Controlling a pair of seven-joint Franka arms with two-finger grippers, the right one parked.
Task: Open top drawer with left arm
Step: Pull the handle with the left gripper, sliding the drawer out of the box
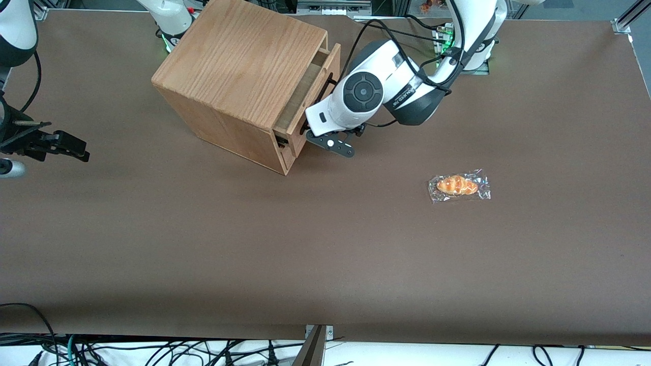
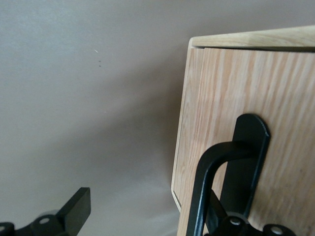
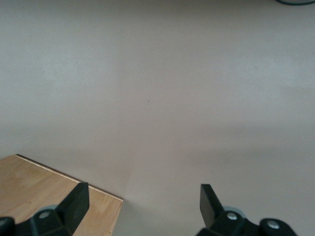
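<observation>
Nearest the front camera the brown surface (image 1: 203, 254) lies bare, and a wrapped bread roll (image 1: 459, 186) rests on it, well apart from the work and toward the working arm's end. It blocks nothing.

Farther in stands the wooden box (image 1: 239, 76), turned at an angle. Its top drawer (image 1: 310, 96) is already out a little way, with a dark gap showing between the drawer front and the box, so the pull seems underway rather than finished. The plain panel (image 1: 285, 152) below it sits flush.

The left arm (image 1: 386, 86) reaches in from the side, directly in front of the drawer, its wrist held level with the handle, likely so that a straight pull draws the drawer out along its slides. Its tool (image 1: 306, 129) sits at the nearer end of the black bar handle (image 2: 231, 172). In the wrist view one finger (image 2: 74, 211) stands clear of the wood while the bar runs in toward the other, so the tool looks spread, hooked around the handle rather than pinching it.

The surface in front of the drawer is free, so nothing appears to hinder more travel.
</observation>
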